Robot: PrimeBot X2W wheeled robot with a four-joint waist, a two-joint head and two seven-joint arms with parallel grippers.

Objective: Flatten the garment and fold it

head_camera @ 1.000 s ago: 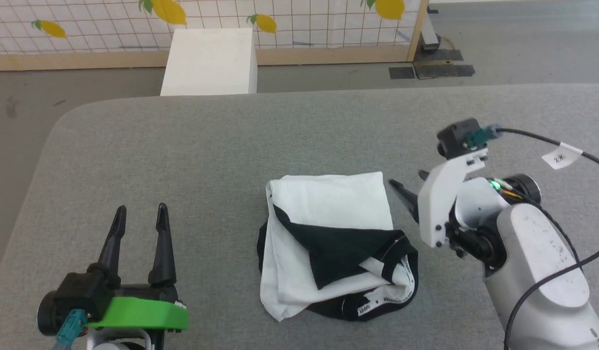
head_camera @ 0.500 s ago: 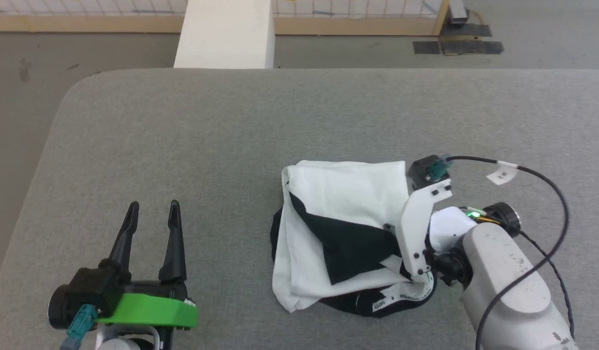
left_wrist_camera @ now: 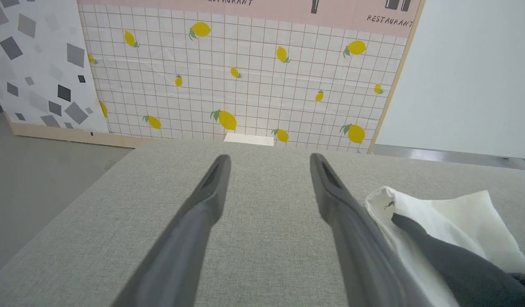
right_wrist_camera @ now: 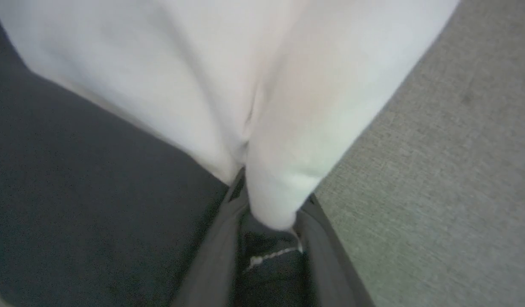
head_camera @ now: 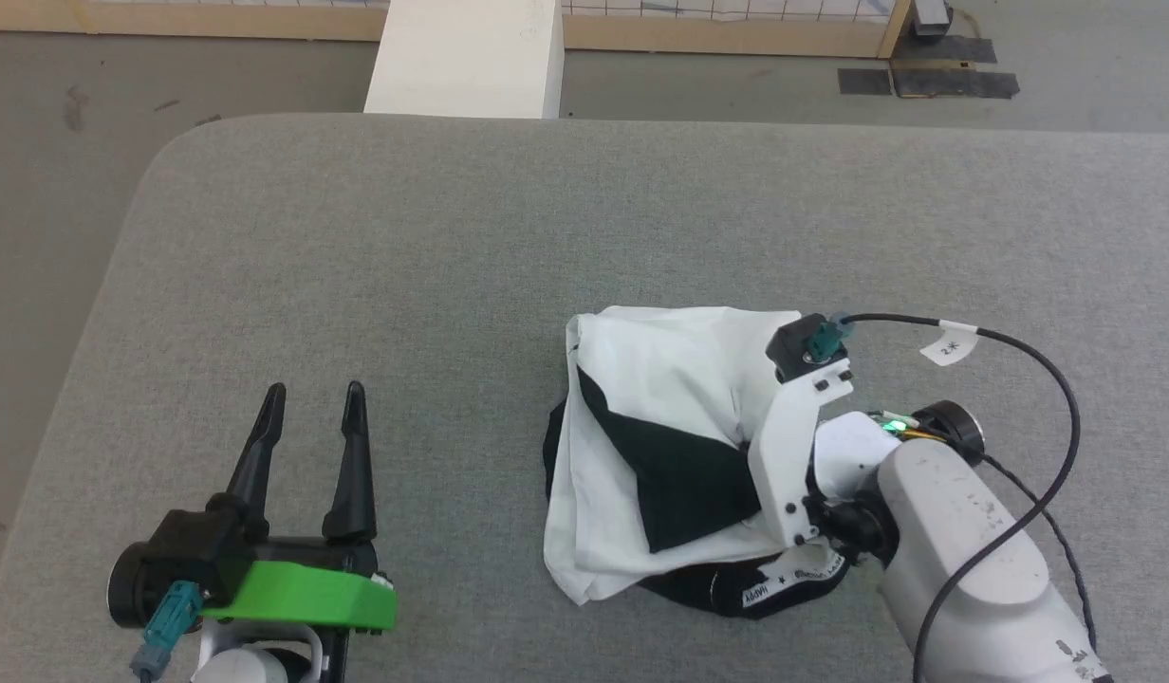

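Grey fabric table (head_camera: 357,237), crumpled garment (head_camera: 660,417) on it

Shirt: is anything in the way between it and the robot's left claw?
No, nothing visible. Bare grey table is all that lies between the left gripper and the garment, which sits off to its right. The right gripper is at the garment, with cloth between its fingers.
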